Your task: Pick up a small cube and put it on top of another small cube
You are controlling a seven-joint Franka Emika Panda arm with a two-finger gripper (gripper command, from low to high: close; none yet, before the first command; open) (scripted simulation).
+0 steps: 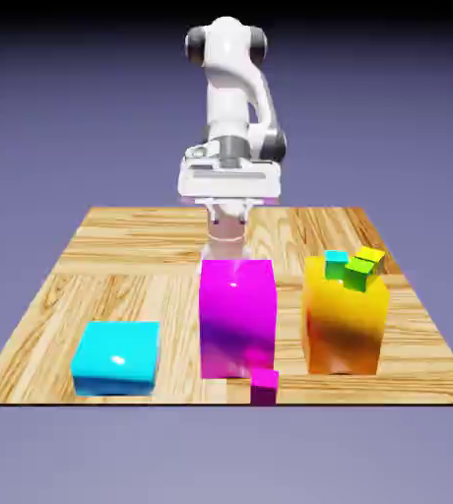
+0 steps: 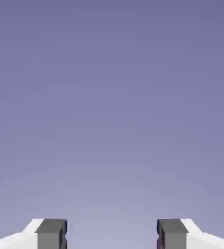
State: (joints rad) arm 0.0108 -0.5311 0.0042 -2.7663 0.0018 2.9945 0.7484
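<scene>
Gripper [image 2: 112, 234] fingers stand well apart in the hand view, two grey tips at the bottom edge with nothing between them; all that shows beyond them is the plain blue-violet backdrop [image 2: 112, 97], paler toward the bottom. In the exterior view the white arm [image 1: 232, 89] rises at the far edge of the table [image 1: 122, 266], its hand raised beyond the tall magenta block [image 1: 237, 317], above whose top the fingertips show.

The table is a square of light wood with strong streaky grain, planks running across, and it ends in a dark front edge. Around it the room is only the same blue-violet haze, darker at the top.

The small magenta cube [image 1: 264, 386] sits at the table's front edge, just in front of the tall magenta block's lower corner on the exterior view's right, touching or nearly touching it; I cannot tell which. It lies well apart from the gripper.

On the exterior view's left a flat glossy cyan block [image 1: 116, 356] lies near the front edge, apart from the magenta block. On the exterior view's right stands a tall orange-yellow block [image 1: 345, 320], and on its top rest three little cubes close together: a cyan one [image 1: 337, 260], a green one [image 1: 355, 278] and a yellow-green one [image 1: 370, 260].
</scene>
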